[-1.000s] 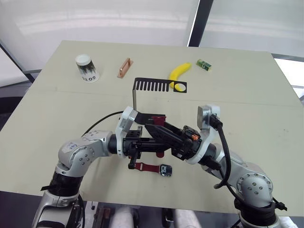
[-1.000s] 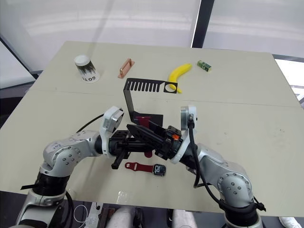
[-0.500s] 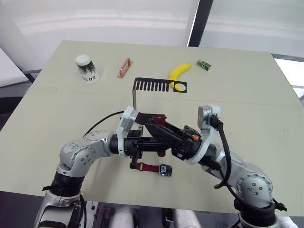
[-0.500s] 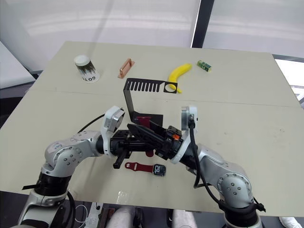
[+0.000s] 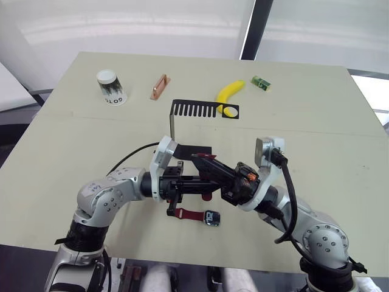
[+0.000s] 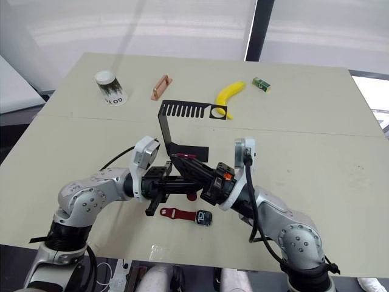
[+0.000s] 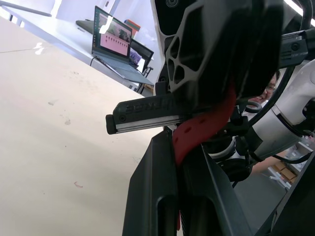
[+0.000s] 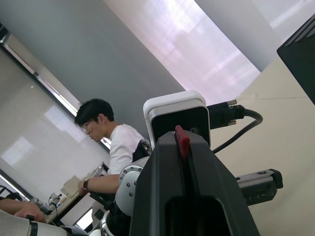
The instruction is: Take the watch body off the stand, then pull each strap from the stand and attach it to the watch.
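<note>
— Pincer states first: what is the right pincer (image 5: 203, 159) doing?

— Its fingers are clamped on one dark red strap (image 8: 182, 140); the right wrist view shows the strap's end poking out between the closed fingers. It sits at the frame's centre, just below the stand's base.

— And the left pincer (image 6: 159, 196)?

— It meets the right one at centre frame. In the left wrist view a red strap (image 7: 199, 132) runs from between its fingers, so it is gripping that strap too. Whether both hold the same strap, I cannot tell.

— Where is the watch body (image 5: 211, 218)?

— Lying flat on the desk (image 5: 340, 140) in the lower middle of the frame, under the two pincers, with another red strap (image 5: 188, 214) joined to its left side.

— The stand (image 5: 194, 110)?

— Upright at middle frame, above the pincers, its slotted arm pointing right.

— Anything else?

— Across the upper frame: a white cup (image 5: 111, 87) at upper left, a copper handle (image 5: 159, 86), a banana (image 5: 230, 93) and a small green block (image 5: 261, 81).
</note>
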You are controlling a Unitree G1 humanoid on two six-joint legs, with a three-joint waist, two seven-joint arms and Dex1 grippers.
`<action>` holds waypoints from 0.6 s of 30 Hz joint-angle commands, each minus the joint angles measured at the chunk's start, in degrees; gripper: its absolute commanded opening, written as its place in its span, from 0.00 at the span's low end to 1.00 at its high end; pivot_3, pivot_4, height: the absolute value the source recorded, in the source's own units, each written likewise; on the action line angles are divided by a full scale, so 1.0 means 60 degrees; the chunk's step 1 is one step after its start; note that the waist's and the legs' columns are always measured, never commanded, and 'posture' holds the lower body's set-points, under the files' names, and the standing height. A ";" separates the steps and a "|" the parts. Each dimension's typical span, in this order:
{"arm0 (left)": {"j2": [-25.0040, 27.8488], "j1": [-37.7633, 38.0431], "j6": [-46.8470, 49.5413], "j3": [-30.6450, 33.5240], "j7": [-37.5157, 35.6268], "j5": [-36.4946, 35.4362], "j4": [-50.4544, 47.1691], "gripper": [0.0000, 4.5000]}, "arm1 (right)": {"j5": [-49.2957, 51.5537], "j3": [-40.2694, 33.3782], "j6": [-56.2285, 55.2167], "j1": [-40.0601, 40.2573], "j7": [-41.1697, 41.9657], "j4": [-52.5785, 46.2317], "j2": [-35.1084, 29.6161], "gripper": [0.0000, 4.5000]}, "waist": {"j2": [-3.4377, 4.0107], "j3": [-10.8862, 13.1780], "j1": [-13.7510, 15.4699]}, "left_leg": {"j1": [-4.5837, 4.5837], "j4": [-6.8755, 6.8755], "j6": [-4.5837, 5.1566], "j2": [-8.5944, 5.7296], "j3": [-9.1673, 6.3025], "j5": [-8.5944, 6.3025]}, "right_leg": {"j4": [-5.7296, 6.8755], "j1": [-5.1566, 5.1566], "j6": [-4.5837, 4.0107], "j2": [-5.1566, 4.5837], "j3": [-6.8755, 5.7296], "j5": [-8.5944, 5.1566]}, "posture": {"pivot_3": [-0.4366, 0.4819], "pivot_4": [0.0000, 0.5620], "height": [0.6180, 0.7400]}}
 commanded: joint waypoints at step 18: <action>-0.0235 0.0045 -0.0223 0.0203 -0.0125 -0.0200 -0.0324 0.00 | -0.1438 -0.0150 -0.0714 0.0196 0.0786 0.0224 0.0179 0.47 | -0.0001 -0.0001 0.0000 | 0.0000 0.0000 0.0000 0.0000 0.0000 0.0000 | 0.0000 0.0000 0.0000 0.0001 -0.0002 0.0000 | 0.48 0.27 0.91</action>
